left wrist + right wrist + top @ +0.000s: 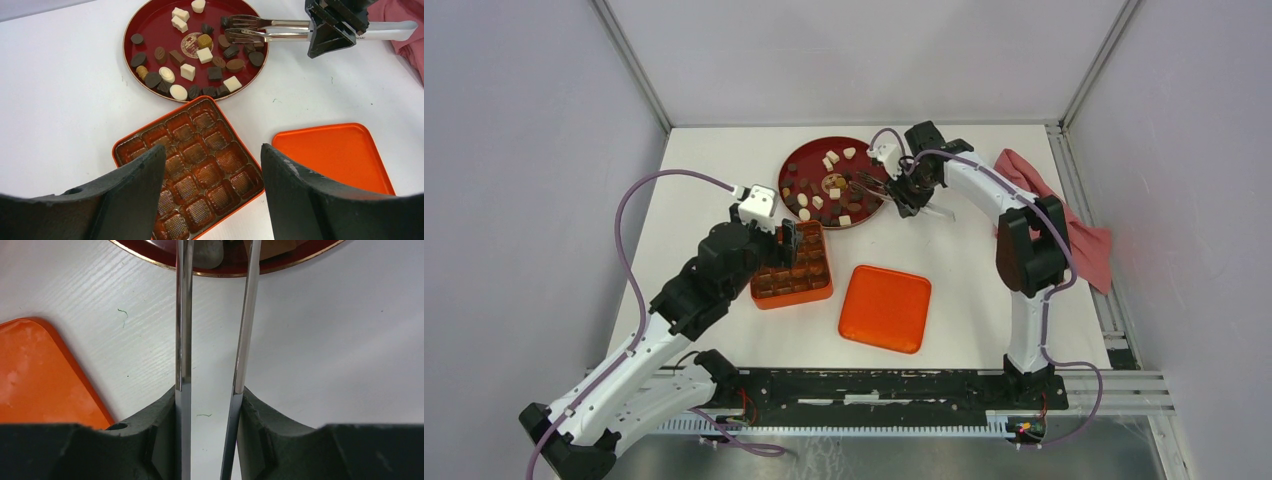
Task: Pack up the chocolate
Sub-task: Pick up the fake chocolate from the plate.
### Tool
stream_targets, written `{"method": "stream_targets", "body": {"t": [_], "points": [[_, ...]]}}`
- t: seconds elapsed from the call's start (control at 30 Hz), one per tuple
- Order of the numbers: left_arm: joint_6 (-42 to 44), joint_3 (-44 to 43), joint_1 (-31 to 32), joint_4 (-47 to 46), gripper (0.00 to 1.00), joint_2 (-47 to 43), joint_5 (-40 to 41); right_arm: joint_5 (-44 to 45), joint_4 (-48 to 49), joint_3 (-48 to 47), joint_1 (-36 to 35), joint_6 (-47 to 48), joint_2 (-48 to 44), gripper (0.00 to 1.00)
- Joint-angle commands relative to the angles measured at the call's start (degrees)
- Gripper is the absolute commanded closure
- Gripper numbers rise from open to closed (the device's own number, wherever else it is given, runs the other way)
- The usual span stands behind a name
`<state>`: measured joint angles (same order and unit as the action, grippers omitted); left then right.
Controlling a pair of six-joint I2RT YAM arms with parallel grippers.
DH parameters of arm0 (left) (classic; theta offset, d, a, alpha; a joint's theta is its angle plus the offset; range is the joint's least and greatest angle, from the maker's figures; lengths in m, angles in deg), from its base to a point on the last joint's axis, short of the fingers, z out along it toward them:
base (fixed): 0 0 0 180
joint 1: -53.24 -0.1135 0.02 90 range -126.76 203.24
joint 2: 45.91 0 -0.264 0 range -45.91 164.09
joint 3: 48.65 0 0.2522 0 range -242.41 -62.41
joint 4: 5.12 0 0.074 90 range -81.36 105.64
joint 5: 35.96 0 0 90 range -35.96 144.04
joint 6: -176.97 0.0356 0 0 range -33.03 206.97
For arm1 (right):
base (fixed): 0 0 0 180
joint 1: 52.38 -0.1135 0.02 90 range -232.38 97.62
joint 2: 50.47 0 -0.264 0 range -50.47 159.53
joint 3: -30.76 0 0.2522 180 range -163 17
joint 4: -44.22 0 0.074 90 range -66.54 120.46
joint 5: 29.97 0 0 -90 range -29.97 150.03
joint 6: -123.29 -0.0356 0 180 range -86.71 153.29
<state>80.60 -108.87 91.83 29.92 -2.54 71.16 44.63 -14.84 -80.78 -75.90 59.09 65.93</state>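
Your left wrist view shows the tongs (270, 29) tips over the chocolate (204, 55); your right wrist view cuts them off. The right end effector (207, 395) squeezes the tongs; the left end effector (212, 165) stands apart.

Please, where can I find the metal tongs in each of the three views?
Top external: the tongs are above centre, slightly to the right.
Left wrist: upper right, with the tips pointing left.
Right wrist: two steel arms rising up the middle.
Shared landmark: the orange lid.
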Motion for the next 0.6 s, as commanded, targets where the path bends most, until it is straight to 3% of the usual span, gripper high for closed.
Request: {"method": "stream_targets", "body": {"t": [0.0,0.57], "points": [[2.9,0.2,-0.5,0.0,0.25,-0.2,0.1,0.7,-0.6,-1.6,-0.2,0.9,0.6,0.57],[2.9,0.0,-1.5,0.1,0.25,1.3,-2.9,-2.3,-3.4,-3.4,-0.1,2.3,3.6,0.57]]}}
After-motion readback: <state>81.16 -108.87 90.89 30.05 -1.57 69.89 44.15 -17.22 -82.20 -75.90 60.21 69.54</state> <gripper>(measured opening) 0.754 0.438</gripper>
